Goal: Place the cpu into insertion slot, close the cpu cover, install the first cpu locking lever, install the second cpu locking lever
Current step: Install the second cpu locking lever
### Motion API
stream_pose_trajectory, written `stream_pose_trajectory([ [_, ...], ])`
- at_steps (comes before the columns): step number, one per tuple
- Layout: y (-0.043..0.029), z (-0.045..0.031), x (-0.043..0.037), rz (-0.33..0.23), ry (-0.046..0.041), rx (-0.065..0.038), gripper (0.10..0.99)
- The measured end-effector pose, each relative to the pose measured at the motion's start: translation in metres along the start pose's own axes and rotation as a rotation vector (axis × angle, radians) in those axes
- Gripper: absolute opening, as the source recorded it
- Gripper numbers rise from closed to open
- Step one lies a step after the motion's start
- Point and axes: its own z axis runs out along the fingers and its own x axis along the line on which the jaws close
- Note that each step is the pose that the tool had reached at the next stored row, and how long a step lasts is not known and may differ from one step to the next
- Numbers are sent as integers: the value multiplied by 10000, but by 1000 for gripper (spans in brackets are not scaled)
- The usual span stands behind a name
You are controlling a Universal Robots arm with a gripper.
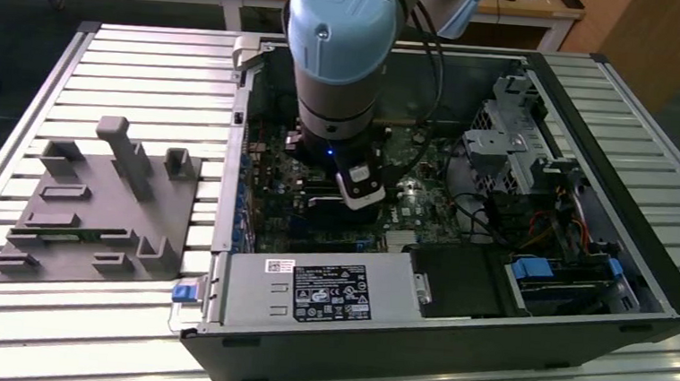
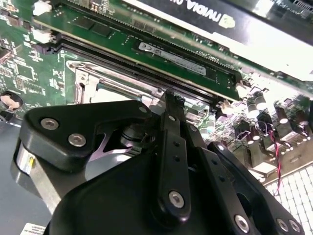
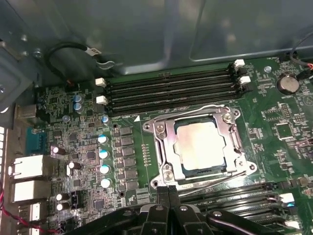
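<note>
arm (image 1: 338, 74): upright, upper centre of exterior view, wrist pointing down at a tilt | gripper (image 3: 167, 192): bottom centre of first wrist view, fingers pressed together, holding nothing

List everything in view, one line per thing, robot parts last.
case: one, black, open on the slatted table
table: one, pale slats, under the case
fixture: one, grey, on the table at the exterior view's left of the case
motherboard: one, green, inside the case
cpu: one, grey, seated in the socket
cpu cover: one, silvery, closed over the cpu
power supply: one, grey, near edge of the case
arm: one, grey and blue, reaching into the case
gripper: one, black, at the socket's edge
</note>
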Motion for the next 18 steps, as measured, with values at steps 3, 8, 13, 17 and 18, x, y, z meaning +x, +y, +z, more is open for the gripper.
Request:
stream_pose_trajectory([
  [3,-13,29,11,1,10,-50,106],
  [8,-23,54,23,18,44,-269,106],
  [13,-31,83,25,24,62,-384,106],
  [17,-29,109,34,25,63,-381,106],
  [18,-26,114,37,25,63,-382,106],
])
